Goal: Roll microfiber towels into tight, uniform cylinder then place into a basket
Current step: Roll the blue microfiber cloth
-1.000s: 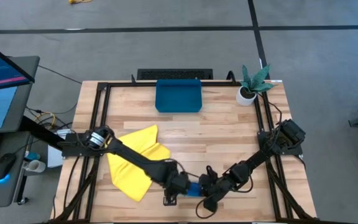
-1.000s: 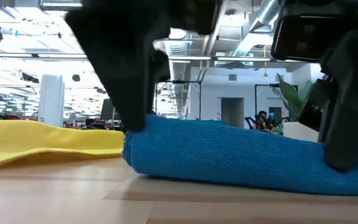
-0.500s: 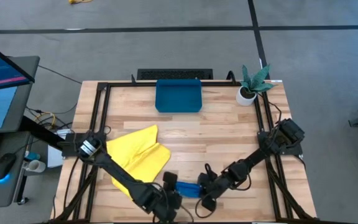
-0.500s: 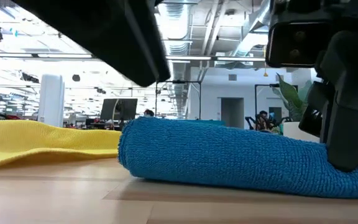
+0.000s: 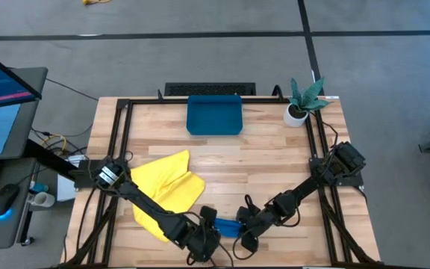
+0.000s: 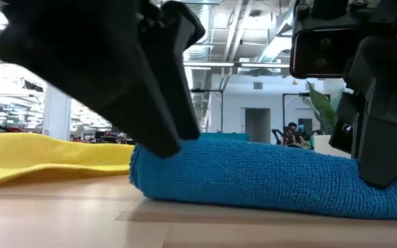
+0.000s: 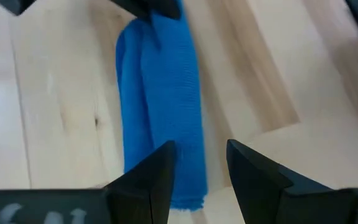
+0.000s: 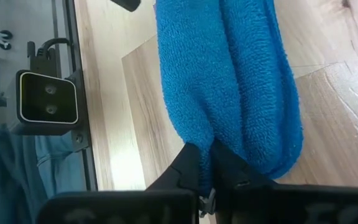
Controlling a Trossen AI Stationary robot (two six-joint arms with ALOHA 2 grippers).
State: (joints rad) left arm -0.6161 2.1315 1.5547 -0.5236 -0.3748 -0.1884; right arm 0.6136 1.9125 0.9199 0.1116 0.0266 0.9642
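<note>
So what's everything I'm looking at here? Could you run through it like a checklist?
Surface: wooden table, dark frame.
Job's things: rolled blue towel near the front edge; yellow towel loose beside it; basket at the back.
Clutter: potted plant in the back right corner.
Grippers: right gripper shut on one end of the blue towel; left gripper open over the other end.
Cables: some off the table's left side.
Surroundings: monitor, mouse.

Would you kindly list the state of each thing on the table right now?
Blue towel: rolled, lying on the table.
Yellow towel: unrolled, rumpled.
Basket: empty.
Left gripper: jaws open, at the roll's end.
Right gripper: jaws shut on the blue towel.
</note>
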